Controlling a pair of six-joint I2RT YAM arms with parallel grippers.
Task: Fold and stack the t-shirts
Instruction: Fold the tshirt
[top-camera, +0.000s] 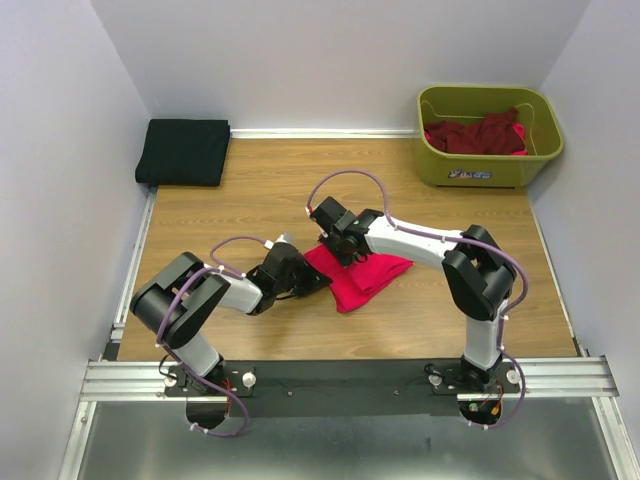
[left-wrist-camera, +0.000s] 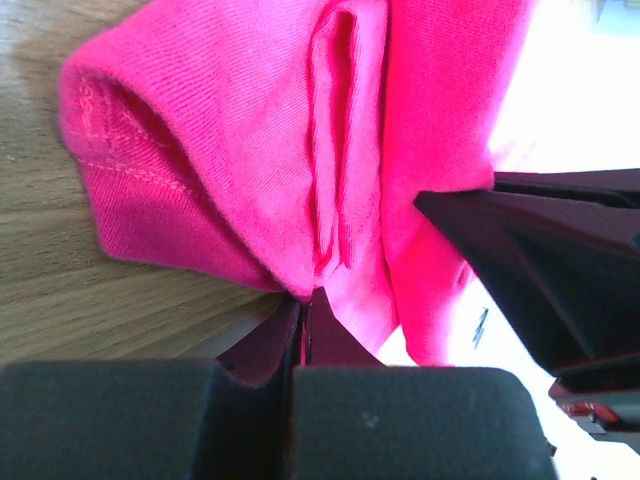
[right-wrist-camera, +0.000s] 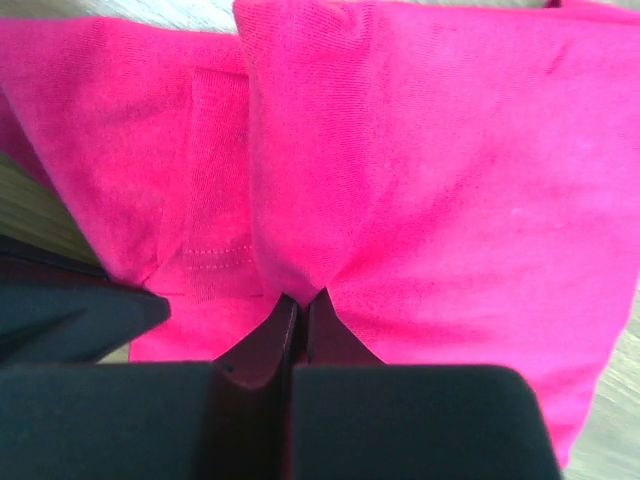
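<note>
- Pink-red first, from the top camera: the bright pink-red soft cloth t-shirt (top-camera: 362, 277) lies bunched mid-table on the pale wooden tabletop (top-camera: 260, 190), right between the two arms.
- We've got the left gripper (top-camera: 303, 283) at its left edge and the right gripper (top-camera: 338, 250) at its far-left corner, both touching cloth.
- Its longer run goes slantwise, from a near point out toward the right. No collar shows, so we can't call which end is the neck.
- Far left, the black folded t-shirt (top-camera: 183, 150) sits flat in the corner. Far right, dark maroon t-shirts (top-camera: 475, 133) are heaped in the olive-green plastic tub (top-camera: 440, 165).
- Over to the left wrist: the left gripper (left-wrist-camera: 305, 300) is clenched on a thin fold of the pink-red shirt (left-wrist-camera: 250, 150), jaws pressed together with cloth coming out of the pinch.
- A hemmed opening (left-wrist-camera: 105, 170) gapes at the left, and the layers drape and crease loosely. We judge it light, limp and not slippery, so it will sag wherever it isn't held. Edges and corners are the places to hold it.
- Right wrist now: the right gripper (right-wrist-camera: 302, 298) looks clamped too, the pink-red cloth (right-wrist-camera: 430, 180) drawn to a point between its jaws, a stitched hem line (right-wrist-camera: 215, 255) just beside.
</note>
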